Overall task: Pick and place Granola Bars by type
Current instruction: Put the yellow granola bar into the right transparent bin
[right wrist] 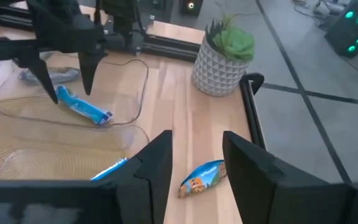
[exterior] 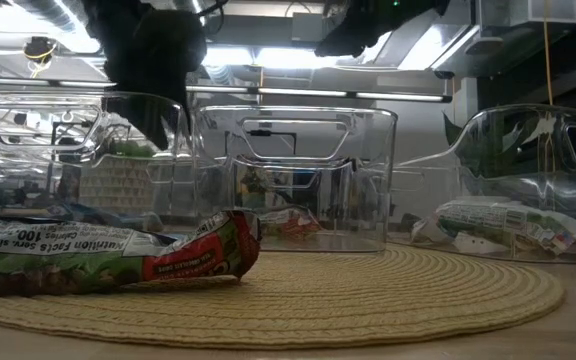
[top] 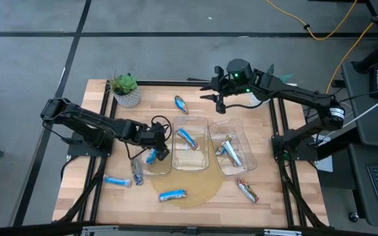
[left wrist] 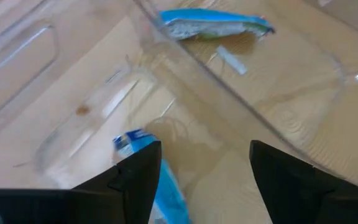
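Overhead view is evenly lit and sharp, with only soft short shadows on the wooden surface (top: pixel 195 95) and faint glare on the clear bins (top: pixel 190 145). Low view is backlit by bright ceiling strip lights (exterior: pixel 268 58), so the arms go near-black, the nearest bar wrapper (exterior: pixel 98 255) is soft and the bin walls warp what's behind them. Left wrist view is motion-blurred and hazy through the plastic; right wrist view is bright and crisp.
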Tool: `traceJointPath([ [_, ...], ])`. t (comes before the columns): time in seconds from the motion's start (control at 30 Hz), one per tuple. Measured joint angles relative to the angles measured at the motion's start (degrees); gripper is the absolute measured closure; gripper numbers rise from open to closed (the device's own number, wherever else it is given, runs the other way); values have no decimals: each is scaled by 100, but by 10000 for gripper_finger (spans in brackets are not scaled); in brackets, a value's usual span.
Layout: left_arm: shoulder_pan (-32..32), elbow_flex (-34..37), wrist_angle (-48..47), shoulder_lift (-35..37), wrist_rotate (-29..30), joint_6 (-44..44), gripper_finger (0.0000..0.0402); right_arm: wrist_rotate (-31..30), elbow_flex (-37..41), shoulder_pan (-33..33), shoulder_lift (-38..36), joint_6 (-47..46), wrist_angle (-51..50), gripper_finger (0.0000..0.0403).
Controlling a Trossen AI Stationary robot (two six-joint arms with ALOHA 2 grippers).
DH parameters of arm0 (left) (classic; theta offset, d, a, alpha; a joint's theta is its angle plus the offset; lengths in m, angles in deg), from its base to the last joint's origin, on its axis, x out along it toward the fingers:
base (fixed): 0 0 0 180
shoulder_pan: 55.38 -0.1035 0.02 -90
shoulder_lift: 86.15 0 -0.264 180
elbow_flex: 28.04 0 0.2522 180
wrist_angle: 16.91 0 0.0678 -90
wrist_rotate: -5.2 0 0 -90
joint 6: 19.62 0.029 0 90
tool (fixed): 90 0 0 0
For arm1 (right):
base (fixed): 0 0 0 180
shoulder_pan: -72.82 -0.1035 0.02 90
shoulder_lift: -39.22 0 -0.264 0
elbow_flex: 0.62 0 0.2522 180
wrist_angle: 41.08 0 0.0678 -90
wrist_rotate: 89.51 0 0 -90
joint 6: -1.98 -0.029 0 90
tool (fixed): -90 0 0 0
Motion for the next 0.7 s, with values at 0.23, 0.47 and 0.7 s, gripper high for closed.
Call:
traceJointPath([
  [0.23, 90, -14, -297, 644, 676, -93, 191, 0, -60, 126, 466, -124, 168, 259],
  [0.47, 197, -19, -296, 1580, 1593, -105, 206, 0, -945, 301, 1356, -319, -477, 259],
  [0.7, 205, -19, -275, 2161, 1995, 241, 214, 9, -2129, 451, 2390, -562, -1197, 237],
])
